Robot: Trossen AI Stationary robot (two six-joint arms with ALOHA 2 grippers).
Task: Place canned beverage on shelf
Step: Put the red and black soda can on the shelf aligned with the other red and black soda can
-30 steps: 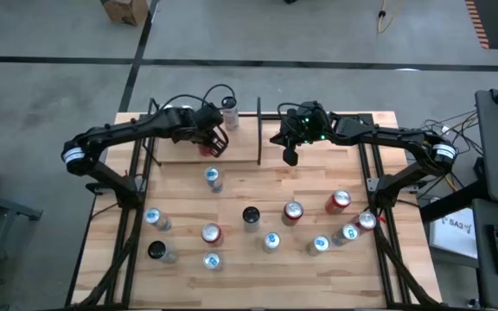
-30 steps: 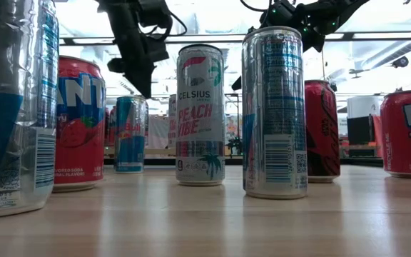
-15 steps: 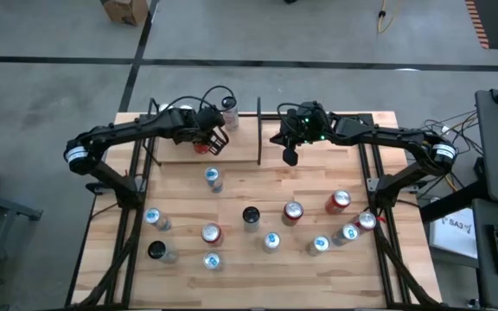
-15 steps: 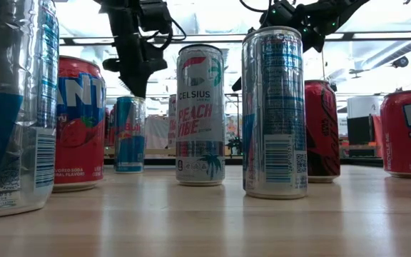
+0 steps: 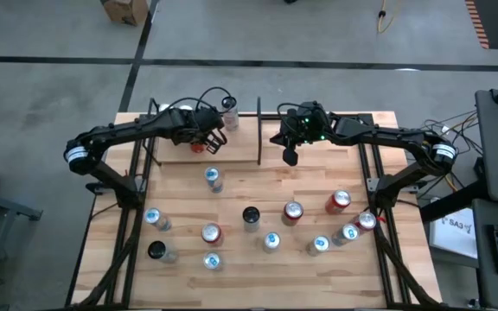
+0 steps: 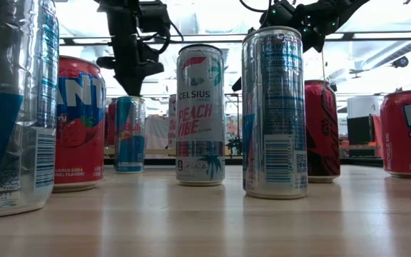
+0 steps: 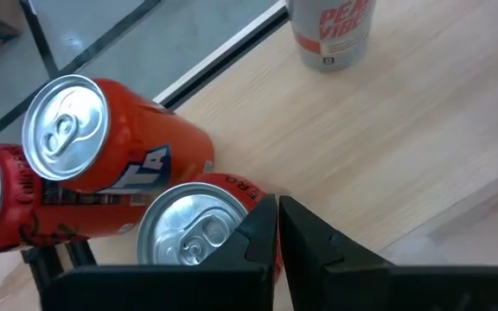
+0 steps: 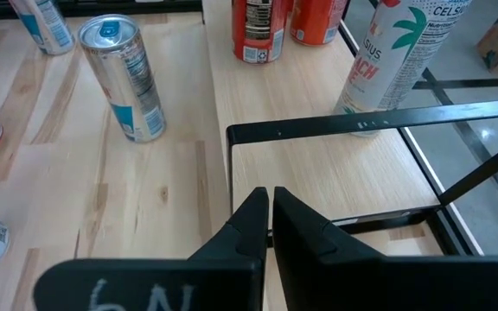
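1. The red can [image 7: 201,226] stands on the shelf [image 5: 175,154] plank right under your left claw [image 7: 277,226], its rim touching the outer face of the near fingertip. It is delivered, but not clear of you.
2. Left claw is clenched on nothing; the fingers are pressed together with no can between them.
3. Just past the red can from the claw, two more red cans [image 7: 115,147] stand packed tight against it. Ahead of the claw and well apart stands the tall white peach can [image 7: 331,30], near the shelf's back rail.
4. Risk, as I judge it: lift or swing away on a slant and the fingertip drags the can's rim. It tips into its neighbours, and the packed group could go down together.
5. Second risk: the thin black frame [image 8: 353,128] sits close on both sides of the narrow bay. A wide retreat could clip it and jolt the plank.
6. Right claw [image 5: 290,158] hangs clenched and empty above the frame's corner, beside the bay. Keep it there; the two arms are near each other here.
7. Loose cans stand scattered over the bench [image 5: 249,259], well behind both claws. None is in your path yet.
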